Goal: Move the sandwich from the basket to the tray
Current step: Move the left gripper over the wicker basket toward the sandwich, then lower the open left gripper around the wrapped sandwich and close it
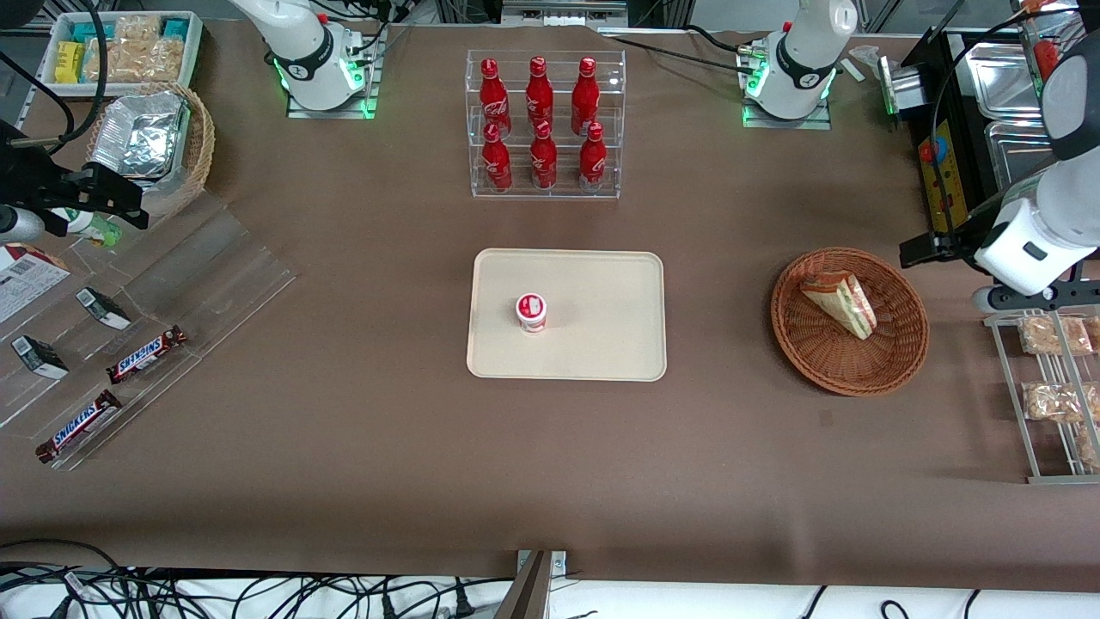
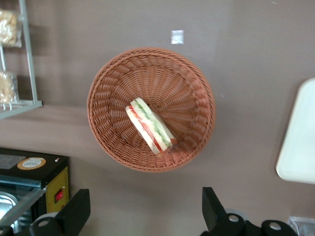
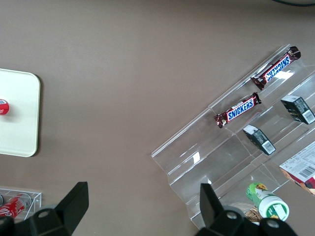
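The sandwich [image 1: 840, 303] [image 2: 150, 126], a clear-wrapped wedge with green and red filling, lies on its side in the reddish-brown wicker basket [image 1: 894, 361] [image 2: 187, 83]. The cream tray [image 1: 601, 344] [image 2: 298, 142] lies mid-table, toward the parked arm's end from the basket. On it stands a small red-and-white cup [image 1: 531, 311]. My gripper [image 1: 918, 251] [image 2: 146, 216] hangs above the table just outside the basket's rim, toward the working arm's end. It is open wide, with nothing between its fingers [image 2: 78, 211].
A clear rack of red bottles [image 1: 543, 125] stands farther from the front camera than the tray. A wire rack with bagged snacks [image 1: 1053, 395] and a black box [image 1: 945, 155] flank the gripper. An acrylic display with Snickers bars [image 1: 146, 352] and a foil-lined basket [image 1: 150, 142] sit at the parked arm's end.
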`<action>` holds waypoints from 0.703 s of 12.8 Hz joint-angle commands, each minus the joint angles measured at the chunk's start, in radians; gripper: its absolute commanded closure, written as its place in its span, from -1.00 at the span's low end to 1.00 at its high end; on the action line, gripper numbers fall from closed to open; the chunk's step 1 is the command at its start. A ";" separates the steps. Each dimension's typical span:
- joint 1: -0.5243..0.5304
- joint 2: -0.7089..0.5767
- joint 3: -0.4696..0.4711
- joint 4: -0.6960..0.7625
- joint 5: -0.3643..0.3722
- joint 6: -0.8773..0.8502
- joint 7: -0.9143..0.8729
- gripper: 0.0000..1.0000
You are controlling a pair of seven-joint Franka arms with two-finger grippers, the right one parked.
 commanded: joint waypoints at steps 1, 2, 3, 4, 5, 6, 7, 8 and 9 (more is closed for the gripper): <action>0.005 -0.037 -0.010 -0.120 0.028 0.101 -0.173 -1.00; 0.006 -0.037 -0.010 -0.151 0.028 0.138 -0.221 -1.00; 0.011 -0.040 -0.010 -0.188 0.028 0.175 -0.249 -1.00; 0.014 -0.042 -0.010 -0.217 0.028 0.209 -0.287 -1.00; 0.015 -0.042 -0.009 -0.243 0.028 0.241 -0.327 -1.00; 0.021 -0.044 -0.010 -0.281 0.028 0.285 -0.373 -1.00; 0.023 -0.047 -0.010 -0.320 0.028 0.339 -0.405 -1.00; 0.024 -0.048 -0.009 -0.355 0.028 0.383 -0.428 -1.00; 0.032 -0.051 -0.010 -0.387 0.028 0.426 -0.450 -1.00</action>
